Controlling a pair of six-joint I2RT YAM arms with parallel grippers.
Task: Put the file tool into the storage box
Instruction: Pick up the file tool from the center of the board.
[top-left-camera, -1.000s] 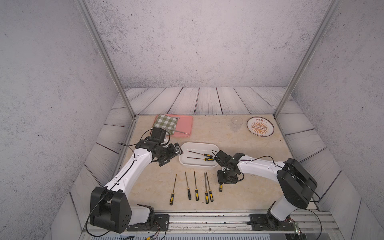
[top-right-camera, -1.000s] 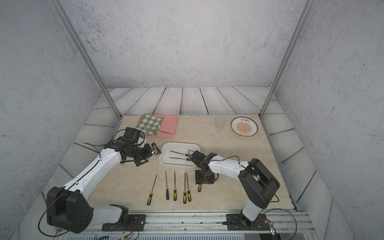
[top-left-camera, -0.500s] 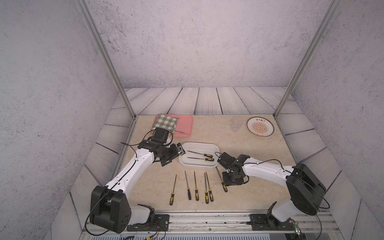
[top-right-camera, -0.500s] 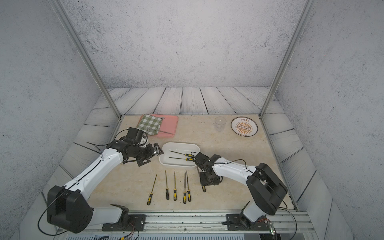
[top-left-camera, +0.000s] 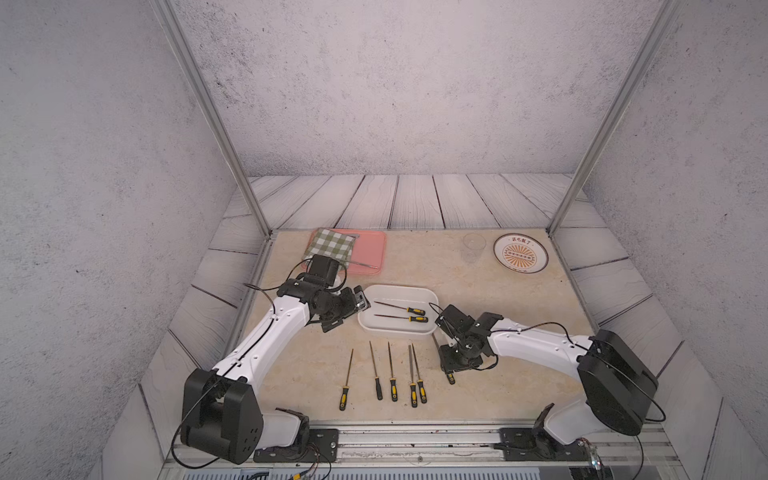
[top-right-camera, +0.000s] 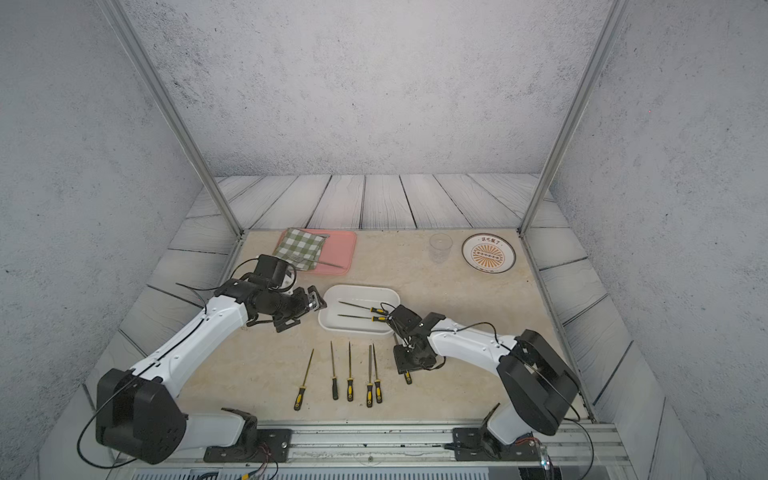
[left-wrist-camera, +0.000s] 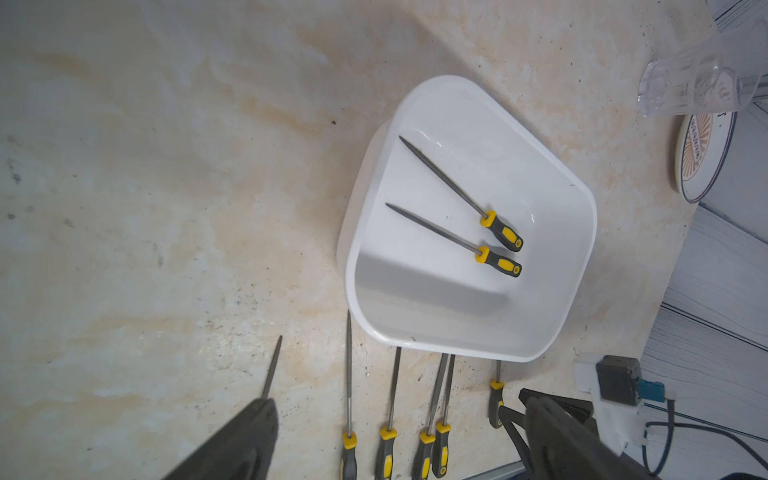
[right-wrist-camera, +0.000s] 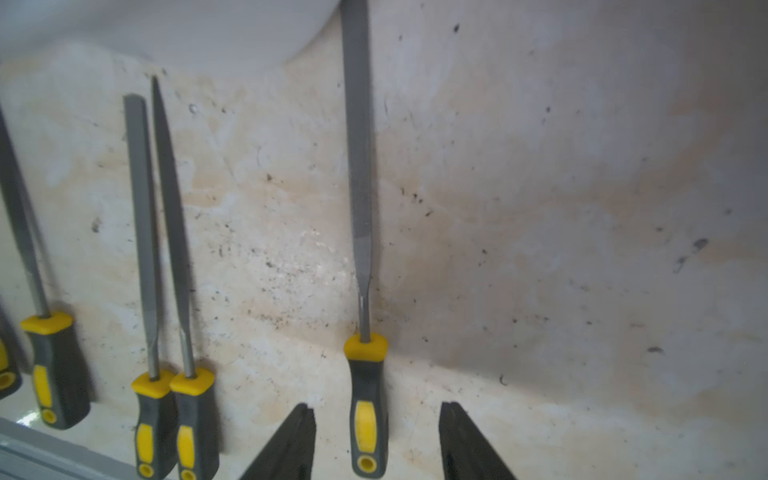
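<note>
The storage box (top-left-camera: 398, 288) (top-right-camera: 360, 288) (left-wrist-camera: 436, 299), a shallow white tub, sits mid-table with two yellow-and-grey-handled files (top-left-camera: 409, 318) inside. Several more files (top-left-camera: 392, 374) (top-right-camera: 350, 374) lie in a row in front of it. One file tool (right-wrist-camera: 360, 166) lies apart to their right, its handle (top-left-camera: 450, 377) (top-right-camera: 408, 377) sticking out from under my right gripper (top-left-camera: 455, 362) (top-right-camera: 409, 359) (right-wrist-camera: 377, 407). That gripper is low over the table and open, its fingers either side of the handle with gaps. My left gripper (top-left-camera: 360, 300) (top-right-camera: 316, 301) (left-wrist-camera: 395, 399) hangs open and empty by the box's left end.
A pink tray (top-left-camera: 368, 249) with a green checked cloth (top-left-camera: 330, 245) stands at the back left, behind my left arm. At the back right are a clear cup (top-left-camera: 473, 243) and a round patterned plate (top-left-camera: 520, 252). The arms' metal rail (top-left-camera: 415, 436) runs along the front edge.
My right gripper has moved slightly away from the box's corner and now straddles the lone file's handle. My left gripper has shifted slightly right, closer to the box.
</note>
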